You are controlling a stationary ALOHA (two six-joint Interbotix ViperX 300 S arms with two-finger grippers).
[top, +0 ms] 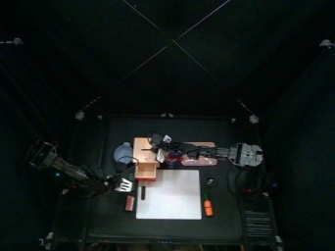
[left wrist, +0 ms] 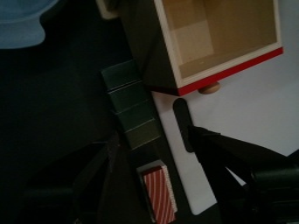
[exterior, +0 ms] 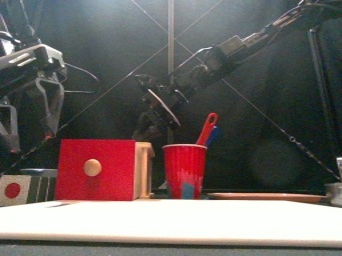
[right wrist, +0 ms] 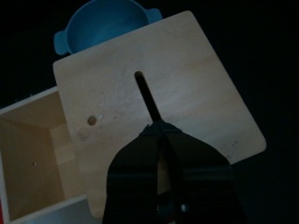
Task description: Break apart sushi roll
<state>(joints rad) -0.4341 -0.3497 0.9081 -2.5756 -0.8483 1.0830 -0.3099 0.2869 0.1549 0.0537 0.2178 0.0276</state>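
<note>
The sushi roll [left wrist: 131, 109] is a row of dark green segments lying on the black table beside the white mat [left wrist: 251, 105], seen in the left wrist and front views. My left gripper [left wrist: 158, 156] hangs open above its near end, one jaw on each side and touching nothing. A red-and-white striped piece [left wrist: 158, 194] lies just past the roll, between the jaws. My right gripper [right wrist: 158, 131] is shut over the pale wooden top of a drawer box, away from the roll. A thin dark strip runs out from its tips; I cannot tell whether it is a held thing.
An open wooden box [left wrist: 222, 39] with a red front [exterior: 100, 170] and round knob stands by the mat. A red cup [exterior: 185, 172] holds utensils. A blue bowl [right wrist: 111, 26] sits beyond the box. A short black slot is cut through the mat near its edge. An orange piece [top: 210, 207] rests just right of the mat.
</note>
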